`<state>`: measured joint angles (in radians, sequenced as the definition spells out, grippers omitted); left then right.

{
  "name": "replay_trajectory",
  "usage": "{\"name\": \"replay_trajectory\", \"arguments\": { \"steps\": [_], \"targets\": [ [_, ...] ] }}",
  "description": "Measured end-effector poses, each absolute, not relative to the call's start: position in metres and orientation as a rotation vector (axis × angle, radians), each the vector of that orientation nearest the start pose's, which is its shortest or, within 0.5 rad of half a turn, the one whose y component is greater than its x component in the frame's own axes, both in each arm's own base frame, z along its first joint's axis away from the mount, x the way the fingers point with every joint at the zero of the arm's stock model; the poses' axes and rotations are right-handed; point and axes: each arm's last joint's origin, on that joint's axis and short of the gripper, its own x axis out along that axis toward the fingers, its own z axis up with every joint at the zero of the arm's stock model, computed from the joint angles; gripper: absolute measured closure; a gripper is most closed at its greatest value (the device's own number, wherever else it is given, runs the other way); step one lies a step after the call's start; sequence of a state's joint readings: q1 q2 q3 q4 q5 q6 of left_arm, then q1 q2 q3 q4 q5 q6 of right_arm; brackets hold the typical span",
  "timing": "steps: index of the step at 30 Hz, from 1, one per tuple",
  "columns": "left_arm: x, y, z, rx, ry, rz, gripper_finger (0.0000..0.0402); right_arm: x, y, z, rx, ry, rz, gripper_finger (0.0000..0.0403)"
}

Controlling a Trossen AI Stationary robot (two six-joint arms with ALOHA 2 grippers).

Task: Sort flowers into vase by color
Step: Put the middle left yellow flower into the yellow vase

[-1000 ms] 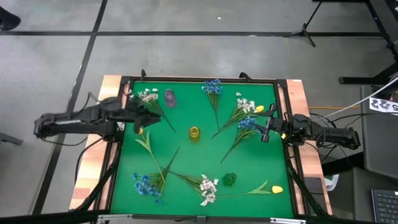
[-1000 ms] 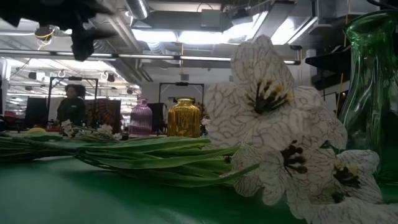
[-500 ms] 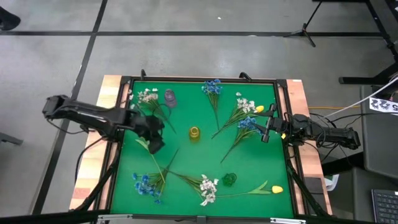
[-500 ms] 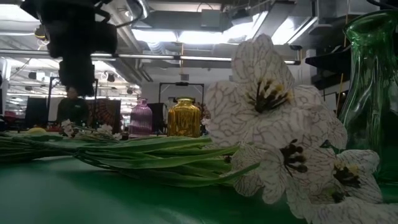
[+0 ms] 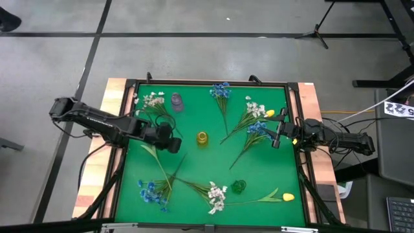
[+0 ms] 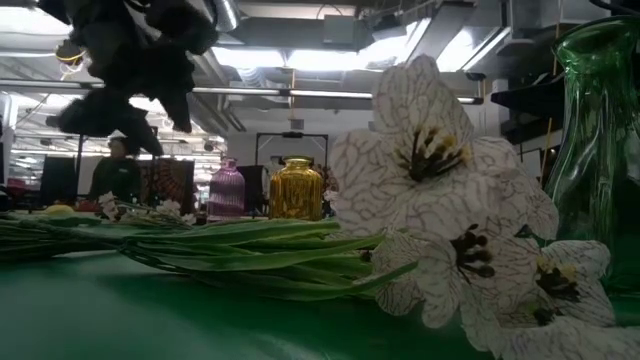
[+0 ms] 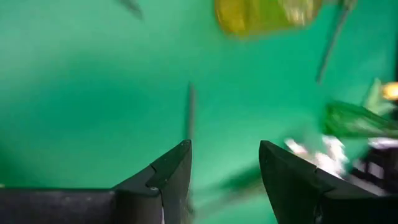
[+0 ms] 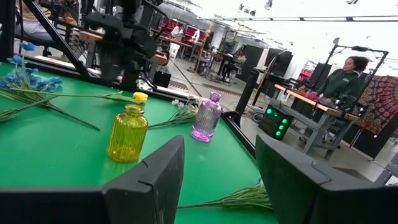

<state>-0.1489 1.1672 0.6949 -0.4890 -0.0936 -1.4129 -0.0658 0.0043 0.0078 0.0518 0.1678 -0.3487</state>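
Left gripper point(image 5: 172, 144): your overhead view puts it over the green mat point(image 5: 265, 169), at nine o'clock of the yellow vase point(image 5: 202, 138); it has swung in from the mat's left edge. Its wrist view shows fingers point(image 7: 171, 174) parted, nothing between.
Flowers point(image 5: 216, 197): you see them scattered flat around the mat, none in a vase.
Purple vase point(image 8: 206, 117): upright; the low and right wrist views show its ribbing.
Green vase point(image 6: 600, 150): cut off in the low view.
Right gripper point(image 5: 276, 136): parked at three o'clock, fingers apart, empty.
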Motion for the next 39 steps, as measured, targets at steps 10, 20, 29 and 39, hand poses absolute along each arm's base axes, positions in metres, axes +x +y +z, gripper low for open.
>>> {"name": "replay_trajectory", "arguments": {
  "steps": [10, 20, 29, 39],
  "targets": [
    [0.206, -0.047, 0.205, -1.529, 0.857, 0.797, 0.0220, 0.096, -0.011, 0.171, -0.344, -0.015, -0.240, 0.0205],
    [0.176, -0.075, 0.196, -1.613, 0.790, 1.147, 0.0272, 0.096, -0.011, 0.170, -0.343, -0.007, -0.237, 0.0205],
    [0.170, -0.086, 0.183, -1.543, 0.791, 1.287, 0.0284, 0.096, -0.011, 0.170, -0.341, -0.005, -0.235, 0.0205],
    [0.176, -0.088, 0.166, -1.453, 0.806, 1.380, 0.0284, 0.096, -0.011, 0.170, -0.341, -0.005, -0.235, 0.0205]
  ]
}}
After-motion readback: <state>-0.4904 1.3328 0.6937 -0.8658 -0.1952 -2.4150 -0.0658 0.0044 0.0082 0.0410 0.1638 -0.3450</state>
